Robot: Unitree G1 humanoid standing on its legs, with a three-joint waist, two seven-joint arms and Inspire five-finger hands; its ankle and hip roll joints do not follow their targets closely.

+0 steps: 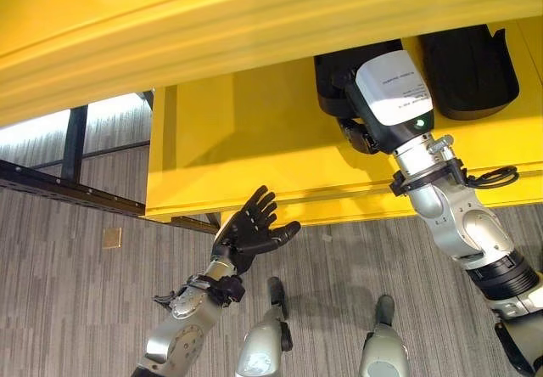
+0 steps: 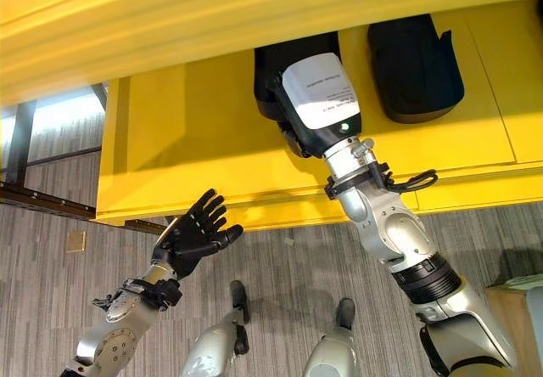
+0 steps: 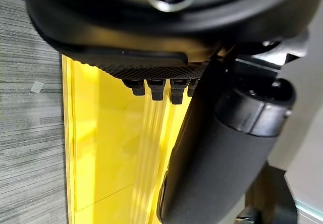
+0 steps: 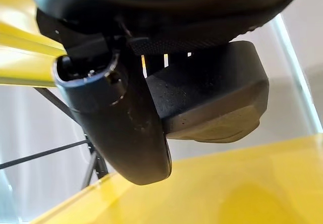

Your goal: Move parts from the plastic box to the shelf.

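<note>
A yellow shelf runs across the view under a yellow upper board. My right hand reaches onto the shelf; its thumb and fingers are closed round a black moulded part, held just above the yellow surface. In the eye views the wrist covers most of that part. A second black part lies on the shelf to its right. My left hand hangs open, palm up, in front of the shelf's front edge and holds nothing.
A dark metal frame stands on the grey floor left of the shelf. A small tan square lies on the floor. The shelf's left half is bare. A wooden edge shows at lower right.
</note>
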